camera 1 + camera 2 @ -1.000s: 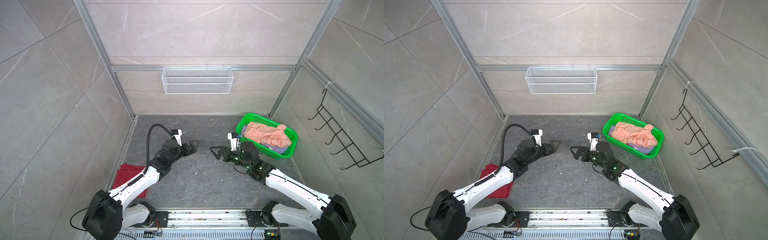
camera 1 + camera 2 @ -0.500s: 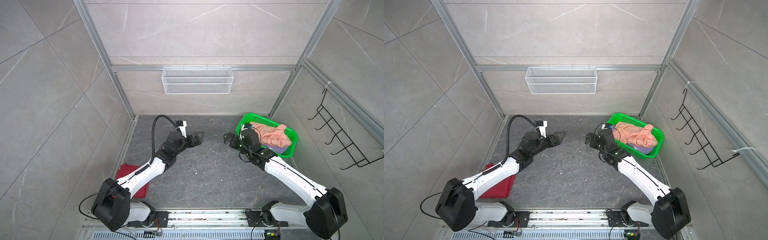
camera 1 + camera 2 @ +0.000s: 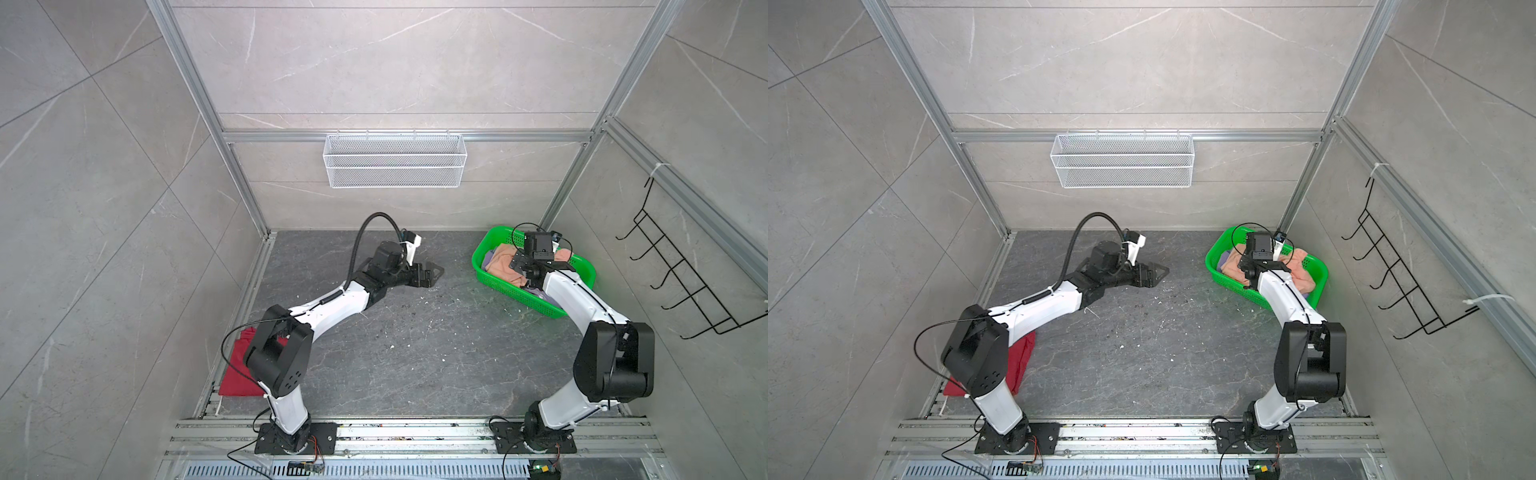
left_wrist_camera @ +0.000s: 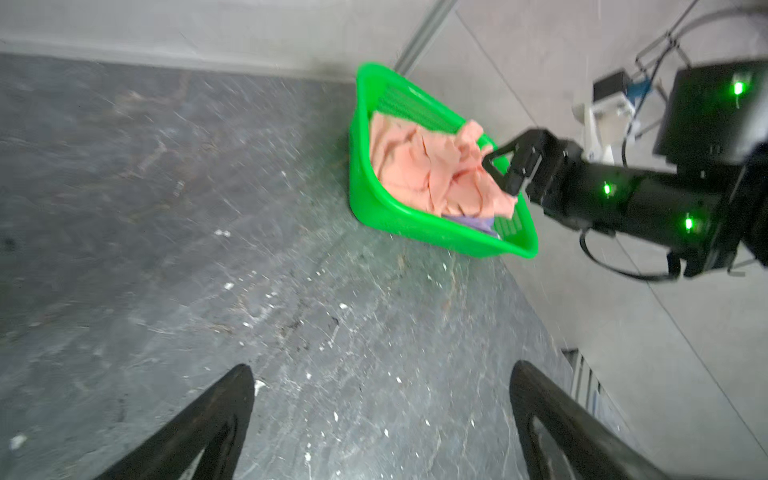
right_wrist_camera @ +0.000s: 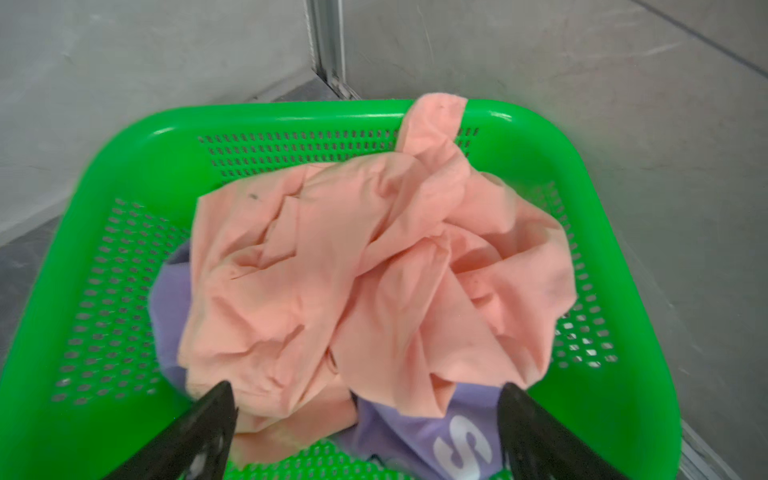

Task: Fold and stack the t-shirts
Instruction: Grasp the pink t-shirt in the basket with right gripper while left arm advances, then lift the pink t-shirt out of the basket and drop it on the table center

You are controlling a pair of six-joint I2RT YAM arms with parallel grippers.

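Right gripper [image 5: 365, 388] has swung from mid-table to over the basket [image 5: 257, 114], jaws wide and empty, just above the crumpled peach tee [image 5: 332, 266] (purple tee [image 5: 415, 436] sits under it). Left gripper [image 4: 382, 368], also wide open and empty, has moved further back over the bare table [image 3: 415, 353]. Picking the peach one looks like the next step; the red tee [image 3: 237, 374] lies flat at the left table edge, partly hidden by the left arm.

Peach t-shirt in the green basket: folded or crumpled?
Crumpled, not folded. The peach t-shirt lies bunched in irregular creases on the lavender t-shirt inside the green basket, one end draped over its rim.
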